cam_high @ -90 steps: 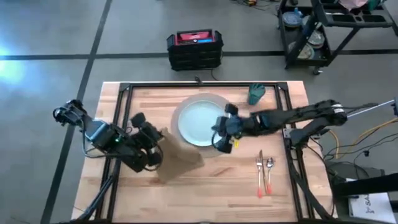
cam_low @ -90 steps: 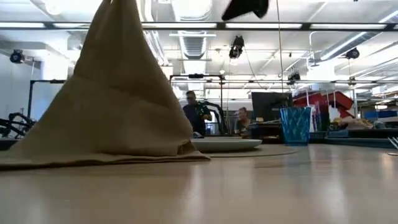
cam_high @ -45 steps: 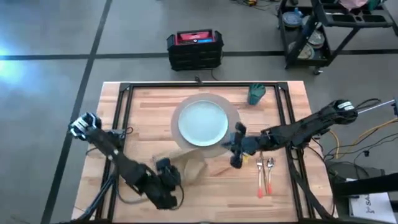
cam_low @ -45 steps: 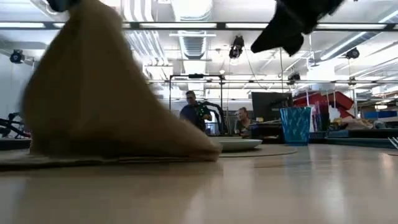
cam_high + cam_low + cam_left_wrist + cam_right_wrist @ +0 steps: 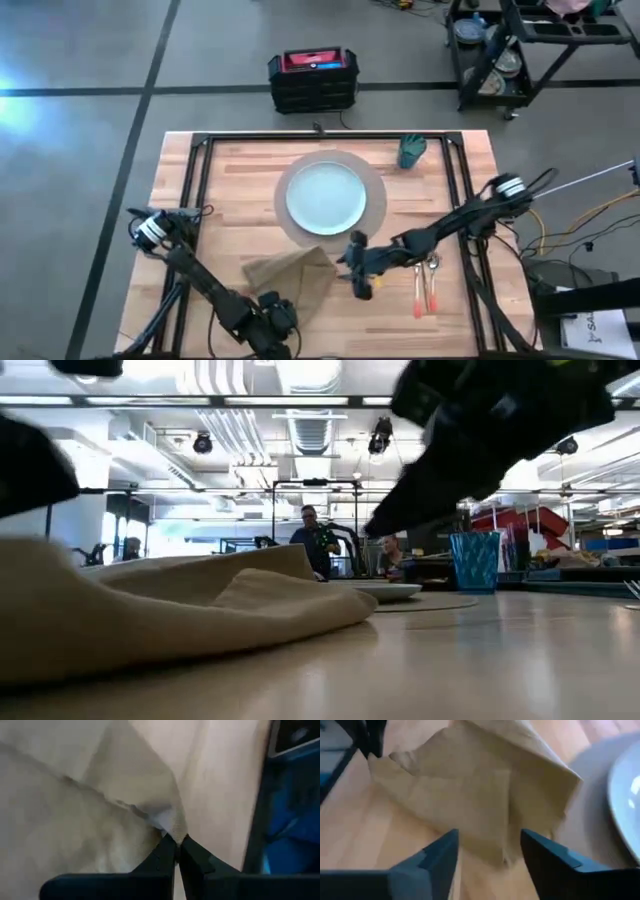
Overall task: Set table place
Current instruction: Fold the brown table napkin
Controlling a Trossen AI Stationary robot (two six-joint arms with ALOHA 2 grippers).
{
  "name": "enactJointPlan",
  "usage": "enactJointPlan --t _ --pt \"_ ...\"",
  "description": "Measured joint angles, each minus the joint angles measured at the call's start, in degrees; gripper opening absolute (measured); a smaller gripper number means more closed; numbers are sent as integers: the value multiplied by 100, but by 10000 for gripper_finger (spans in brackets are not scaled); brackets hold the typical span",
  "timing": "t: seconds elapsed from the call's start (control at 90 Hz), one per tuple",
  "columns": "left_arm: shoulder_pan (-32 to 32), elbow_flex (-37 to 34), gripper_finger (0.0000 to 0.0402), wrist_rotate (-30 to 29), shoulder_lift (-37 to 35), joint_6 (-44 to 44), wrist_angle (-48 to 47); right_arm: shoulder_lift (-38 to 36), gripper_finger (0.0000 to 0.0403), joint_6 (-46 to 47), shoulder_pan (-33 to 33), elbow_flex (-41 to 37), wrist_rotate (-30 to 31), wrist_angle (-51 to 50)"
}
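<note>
One plate (image 5: pixel 326 198), one mat (image 5: pixel 375 212), one napkin (image 5: pixel 292 278), one cup (image 5: pixel 412 151), one fork (image 5: pixel 418 288), one spoon (image 5: pixel 432 282).

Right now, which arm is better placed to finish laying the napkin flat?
Probably left: the left gripper is shut on a napkin corner at the table's near edge. The right gripper is open, facing the napkin's plate side.

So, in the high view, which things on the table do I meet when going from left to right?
Left tool pinching the napkin's corner → napkin → plate on the mat, with the open right tool nearer the front → cup → fork → spoon.
</note>
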Motion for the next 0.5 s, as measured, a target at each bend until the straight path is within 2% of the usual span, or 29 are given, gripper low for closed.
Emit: enactJointPlan --t 0.1,0.233,0.333,0.5 --pt "-34 2 0 0 3 -66 -3 481 230 -277 -91 553 -243 -24" --pt "-98 4 0 -2 -3 -132 -48 934 221 -620 -239 1159 -478 -270" --pt "-171 9 0 -11 -6 -352 -220 1122 212 -824 -373 1464 -497 -624" --pt "-299 9 0 -63 -8 -831 -595 1285 210 -928 -601 1628 -903 -782"
